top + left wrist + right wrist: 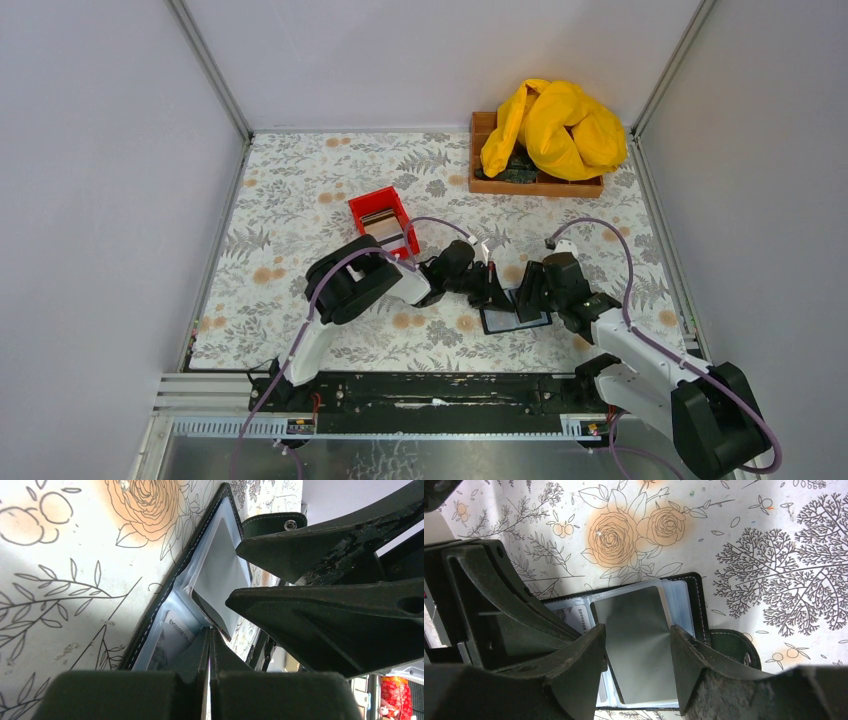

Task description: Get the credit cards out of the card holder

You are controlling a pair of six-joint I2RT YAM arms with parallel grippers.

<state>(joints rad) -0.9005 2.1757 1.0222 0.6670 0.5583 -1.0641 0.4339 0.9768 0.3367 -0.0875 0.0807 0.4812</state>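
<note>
— Where is the card holder (515, 318)?
— Lying open on the desk (300, 200), near the front edge and right of centre, between the two arms.
— What about the left gripper (209, 635)?
— Its jaws are pressed together, tip down on the holder's left half, beside a white card (176, 630) in its sleeve.
— And the right gripper (638, 635)?
— Its jaws are wide, at the long edges of a grey credit card (636, 630), which sits tilted and partly out of its sleeve.
</note>
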